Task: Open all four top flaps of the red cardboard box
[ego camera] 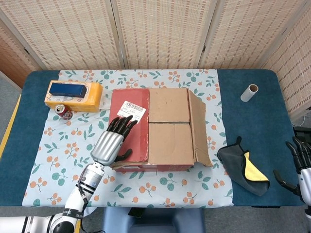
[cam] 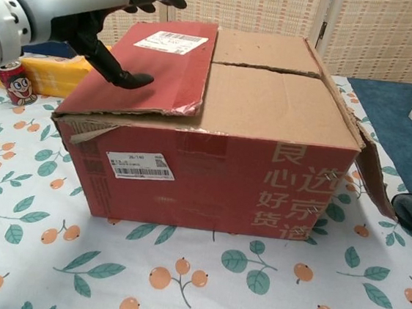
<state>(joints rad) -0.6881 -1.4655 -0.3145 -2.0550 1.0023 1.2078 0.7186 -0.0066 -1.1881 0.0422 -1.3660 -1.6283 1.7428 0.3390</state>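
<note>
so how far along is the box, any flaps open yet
Partly. The right flap is folded out and hangs down the side of the box, so that one looks done. In hand: the left hand is over the red left flap, which lies flat; contact is unclear. Left: that flap, plus the two brown inner flaps, both flat. The right hand is off by the table edge, holding nothing.

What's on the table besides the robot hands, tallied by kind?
Red cardboard box: 1
Yellow box: 1
Blue block on top of it: 1
Drink can: 1
Cardboard tube: 1
Dark cloth with yellow lining: 1
Total: 6
</note>
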